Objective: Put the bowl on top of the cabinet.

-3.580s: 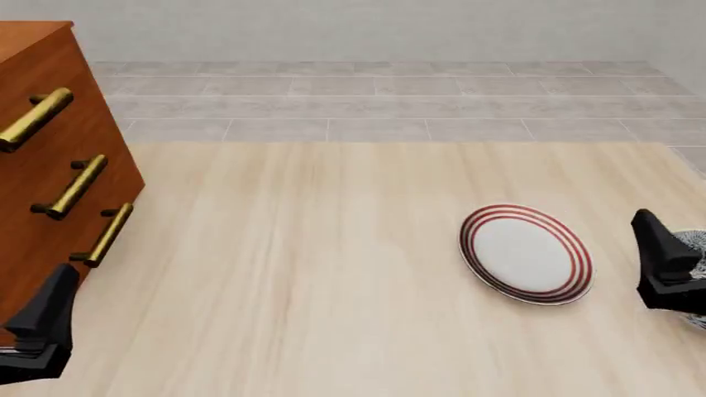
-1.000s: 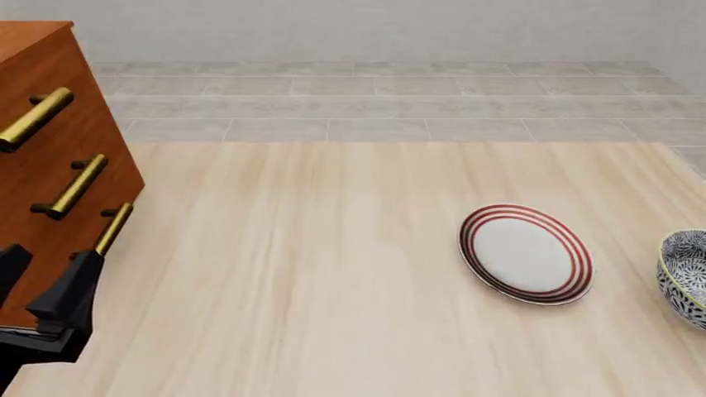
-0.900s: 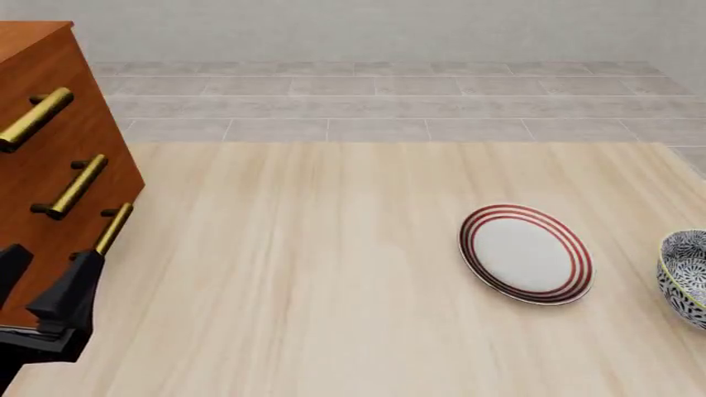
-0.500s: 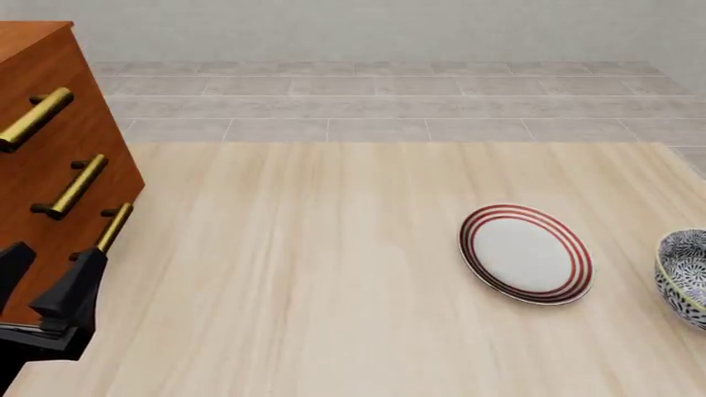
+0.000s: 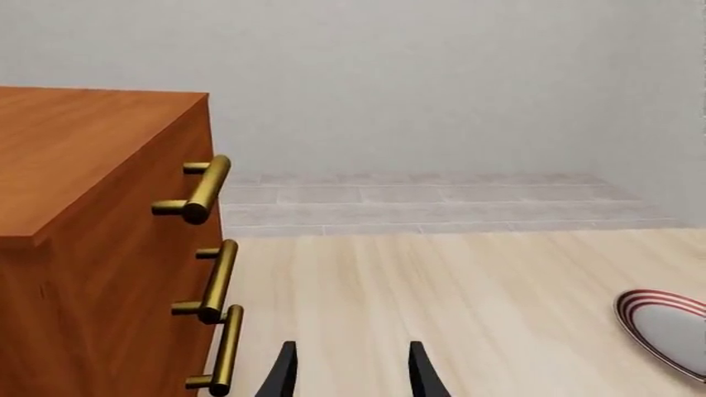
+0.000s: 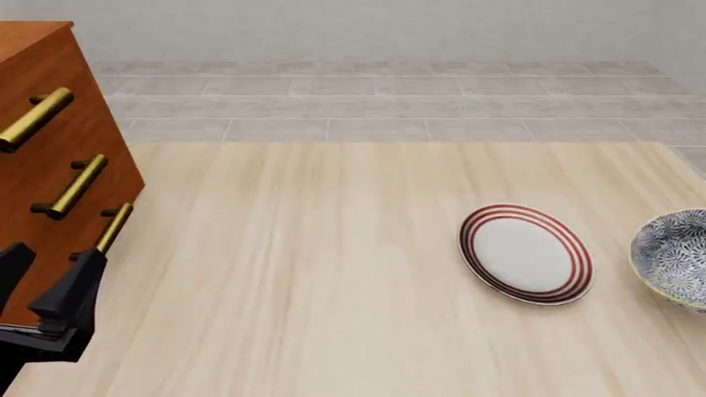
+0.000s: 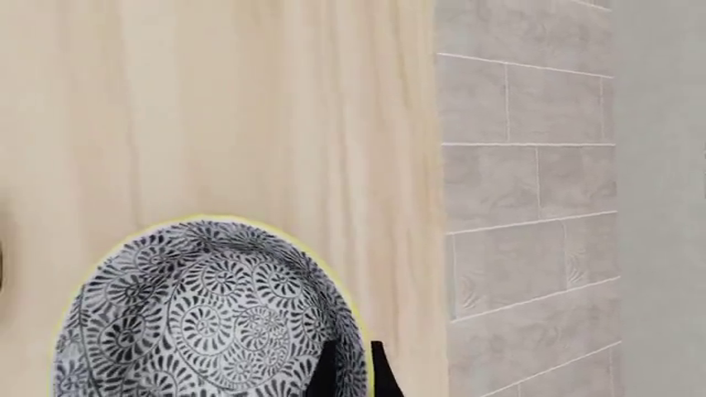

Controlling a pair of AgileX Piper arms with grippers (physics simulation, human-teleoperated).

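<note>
1. Left wrist view: left gripper (image 5: 350, 372) fingers parted, empty, beside the cabinet (image 5: 88, 248).
2. Front view: bowl (image 6: 673, 258) right of the plate (image 6: 527, 254), tilted, mouth facing the plate, cut off at the frame edge.
3. Right wrist view: right gripper (image 7: 350, 370) fingers pinch the bowl's rim.

bright, even, sharp renders; shadows perhaps faint.

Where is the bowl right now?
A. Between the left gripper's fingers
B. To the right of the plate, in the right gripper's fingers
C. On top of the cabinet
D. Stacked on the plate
B: the front view shows the bowl right of the plate, and the right wrist view shows the right gripper closed over its rim.
</note>
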